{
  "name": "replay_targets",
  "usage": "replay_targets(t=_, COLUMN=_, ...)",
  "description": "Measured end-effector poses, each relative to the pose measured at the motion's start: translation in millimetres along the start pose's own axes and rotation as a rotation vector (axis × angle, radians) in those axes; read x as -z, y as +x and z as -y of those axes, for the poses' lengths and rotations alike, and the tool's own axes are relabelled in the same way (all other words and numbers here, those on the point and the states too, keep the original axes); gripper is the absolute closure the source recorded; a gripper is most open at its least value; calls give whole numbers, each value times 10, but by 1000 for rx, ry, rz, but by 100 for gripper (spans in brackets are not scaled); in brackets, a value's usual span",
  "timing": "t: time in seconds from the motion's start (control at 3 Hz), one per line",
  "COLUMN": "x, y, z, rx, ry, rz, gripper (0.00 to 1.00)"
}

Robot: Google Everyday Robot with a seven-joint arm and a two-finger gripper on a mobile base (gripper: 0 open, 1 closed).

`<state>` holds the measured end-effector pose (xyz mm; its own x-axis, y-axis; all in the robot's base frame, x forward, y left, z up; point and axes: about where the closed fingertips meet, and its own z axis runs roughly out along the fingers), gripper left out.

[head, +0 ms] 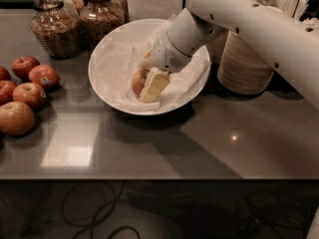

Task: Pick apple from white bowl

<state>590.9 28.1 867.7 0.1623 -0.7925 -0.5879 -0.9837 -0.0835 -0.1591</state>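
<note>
Half hidden behind the gripper (148,87) down in the white bowl (107,54): the apple (137,81). Cut off at left edge: two red apples (3,89). At top: jars (50,29).

Colour record: white bowl (99,78) on glossy grey bench (149,143).
The apple (138,81) is noted red-orange with a yellowish patch, on crumpled white paper (119,66); the gripper (148,87), white with cream-yellow tip, is seen inside the bowl beside the apple. Darker red apples (30,86) are grouped at left.
</note>
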Motion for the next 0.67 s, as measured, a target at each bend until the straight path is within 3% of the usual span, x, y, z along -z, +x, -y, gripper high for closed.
replay_targets(t=0.67, x=-1, y=0, z=0, rx=0, ry=0, rz=0, gripper=81)
